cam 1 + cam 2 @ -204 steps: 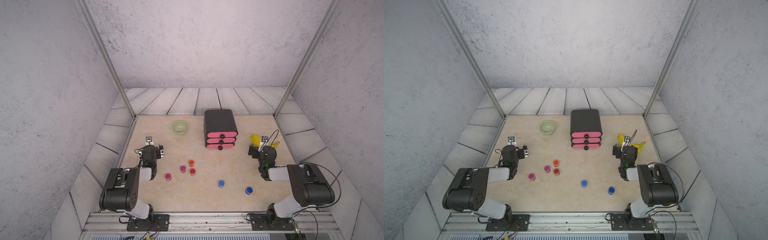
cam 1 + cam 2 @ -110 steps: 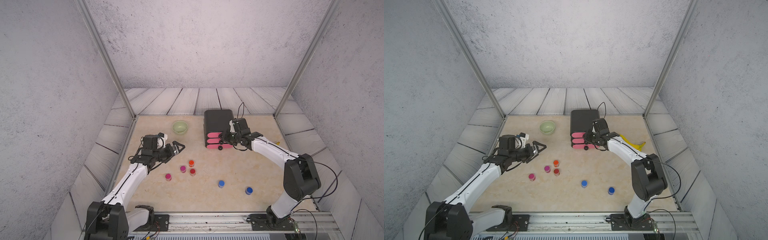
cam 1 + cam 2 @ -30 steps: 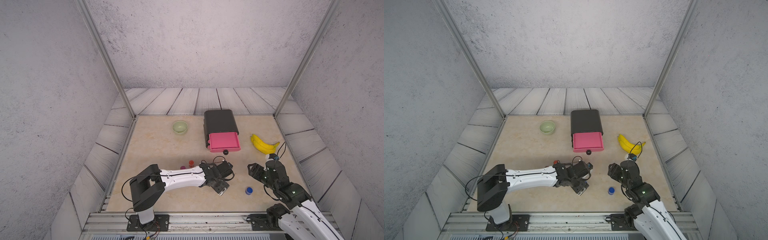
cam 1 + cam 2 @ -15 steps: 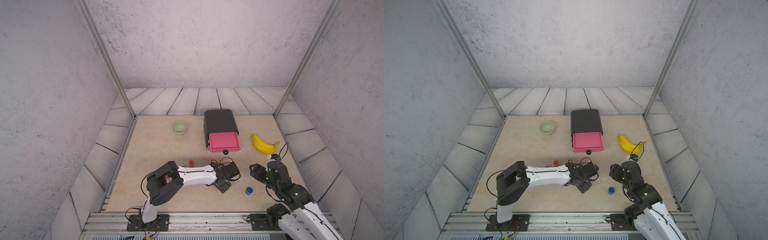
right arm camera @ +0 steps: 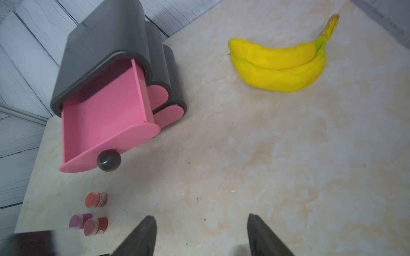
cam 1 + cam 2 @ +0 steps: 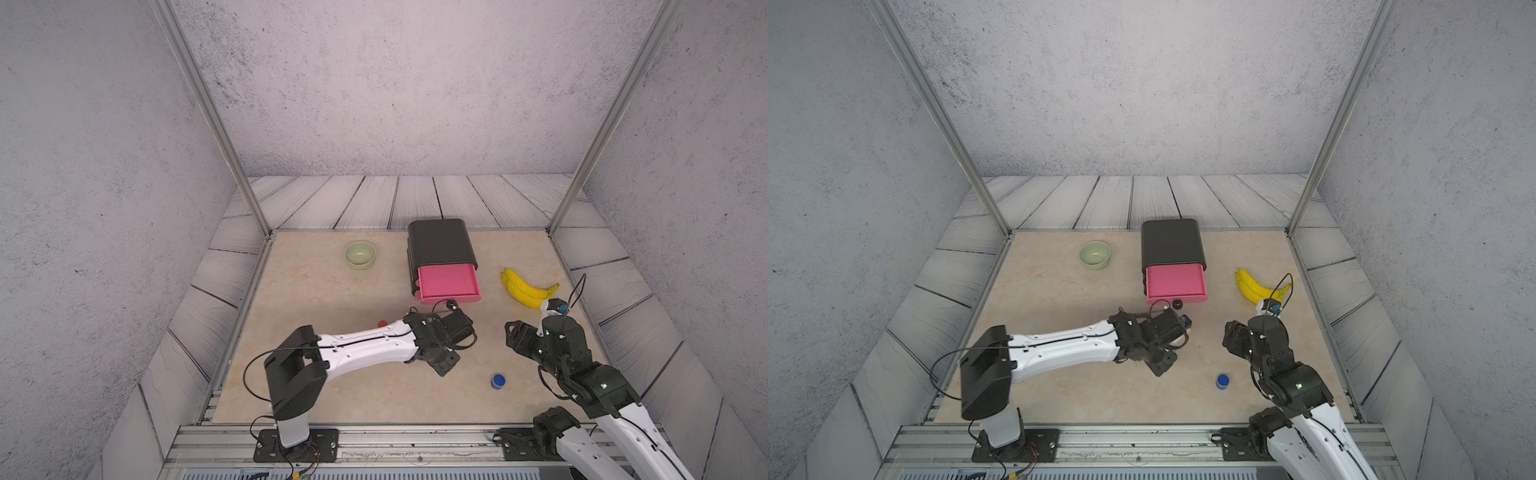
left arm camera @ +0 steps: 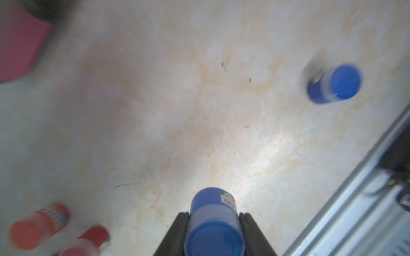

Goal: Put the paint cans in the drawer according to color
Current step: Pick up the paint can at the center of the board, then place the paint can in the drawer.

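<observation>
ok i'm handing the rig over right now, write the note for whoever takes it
Left gripper: shut on a small blue-lidded cylindrical paint jar.
Right gripper: open, empty, above the beige table.
Black rounded chest: top pink drawer out and empty, two lower drawers closed.
On the table: second blue jar, orange-lidded jar, red-lidded jar, one magenta-lidded jar; second magenta not clearly visible.
Done: drawer open, first jar gripped. Left: every jar into drawers by colour.

drawer chest (image 6: 440,243) back centre on table (image 6: 332,299), top drawer (image 6: 449,282) pulled forward. bowl (image 6: 360,254) left of chest, banana (image 6: 524,289) right. lone paint can (image 6: 498,380) front right.
</observation>
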Robot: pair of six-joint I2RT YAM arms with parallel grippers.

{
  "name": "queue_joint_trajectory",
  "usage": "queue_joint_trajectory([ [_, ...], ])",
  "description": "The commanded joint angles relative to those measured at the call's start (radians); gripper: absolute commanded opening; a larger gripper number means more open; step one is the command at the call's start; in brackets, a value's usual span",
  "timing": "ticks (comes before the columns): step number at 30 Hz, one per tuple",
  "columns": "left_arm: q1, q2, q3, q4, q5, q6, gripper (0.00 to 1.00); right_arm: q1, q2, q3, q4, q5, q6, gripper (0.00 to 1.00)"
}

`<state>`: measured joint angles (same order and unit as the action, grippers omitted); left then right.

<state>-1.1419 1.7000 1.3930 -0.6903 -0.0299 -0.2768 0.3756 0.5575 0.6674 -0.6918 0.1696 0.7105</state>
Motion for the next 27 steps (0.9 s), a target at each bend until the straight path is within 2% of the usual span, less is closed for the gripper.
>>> queue_joint_trajectory([
  [1,0.09,-0.118,0.103,-0.018,-0.02,-0.016,0.31,-0.005,-0.03,0.023,-0.023,0.046,-0.038,0.69],
  [4,0.175,-0.082,0.241,-0.042,-0.003,-0.002,0.31,-0.005,-0.042,0.011,-0.003,0.031,-0.028,0.69],
  [7,0.231,0.031,0.382,-0.059,0.0,0.017,0.32,-0.006,-0.032,0.006,-0.001,0.024,-0.032,0.69],
  [16,0.254,0.396,0.793,-0.117,0.008,0.027,0.32,-0.007,-0.004,0.06,-0.045,0.03,-0.108,0.69],
  [23,0.253,0.576,0.936,-0.121,-0.034,-0.008,0.33,-0.007,-0.002,0.064,-0.07,0.002,-0.124,0.69],
  [27,0.253,0.618,0.95,-0.114,-0.053,-0.024,0.4,-0.007,-0.007,0.072,-0.093,-0.002,-0.135,0.69],
])
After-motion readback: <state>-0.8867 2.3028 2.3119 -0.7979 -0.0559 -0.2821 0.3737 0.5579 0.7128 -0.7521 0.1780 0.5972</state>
